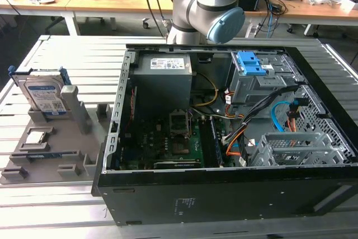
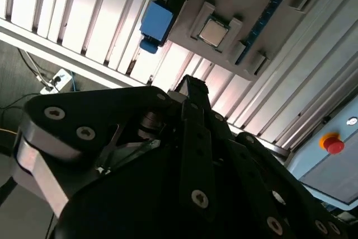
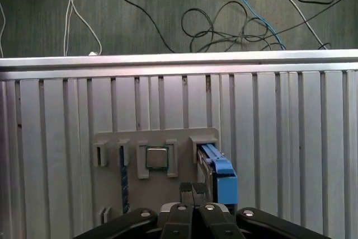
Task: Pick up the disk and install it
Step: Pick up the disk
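The gripper (image 3: 193, 190), clenched on nothing, hovers above the grey fixture (image 3: 162, 137), where the disk (image 3: 217, 172) stands on edge in its corner slot, just beside the fingertips and below them.

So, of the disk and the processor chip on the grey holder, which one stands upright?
The disk, on edge in its slot with its label showing; the processor chip lies flat in its pocket.

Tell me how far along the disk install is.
Nothing looks done: the disk stands upright in its grey holder at the exterior view's left, outside the open computer case. The gripper is shut, holds nothing and is clear of the disk. Pick-up and install are both left.
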`<state>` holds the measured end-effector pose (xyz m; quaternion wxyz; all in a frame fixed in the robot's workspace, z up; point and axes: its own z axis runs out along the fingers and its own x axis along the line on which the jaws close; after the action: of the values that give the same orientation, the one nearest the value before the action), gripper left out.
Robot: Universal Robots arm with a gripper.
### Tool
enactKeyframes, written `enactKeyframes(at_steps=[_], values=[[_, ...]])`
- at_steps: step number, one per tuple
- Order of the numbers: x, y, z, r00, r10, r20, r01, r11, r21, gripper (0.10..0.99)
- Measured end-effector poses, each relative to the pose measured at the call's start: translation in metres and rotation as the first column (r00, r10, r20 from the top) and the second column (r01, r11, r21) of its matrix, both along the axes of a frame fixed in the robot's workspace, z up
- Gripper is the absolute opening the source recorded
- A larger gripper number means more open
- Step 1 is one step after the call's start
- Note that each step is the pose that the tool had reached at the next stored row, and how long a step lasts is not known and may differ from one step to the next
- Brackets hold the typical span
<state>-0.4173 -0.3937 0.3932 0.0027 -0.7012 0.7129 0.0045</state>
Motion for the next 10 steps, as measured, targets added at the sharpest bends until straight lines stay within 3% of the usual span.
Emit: enactKeyframes(at_steps=[3,6,10], values=[[0.0,0.0,0.0,0.9993,0.038,0.0001,-0.038,0.9993,0.0,0.106],[0.0,0.0,0.0,0.9991,0.042,0.0,-0.042,0.9991,0.0,0.106],[0.0,0.0,-0.0002,1.0,-0.006,-0.0001,0.006,1.0,0.0,0.106]])
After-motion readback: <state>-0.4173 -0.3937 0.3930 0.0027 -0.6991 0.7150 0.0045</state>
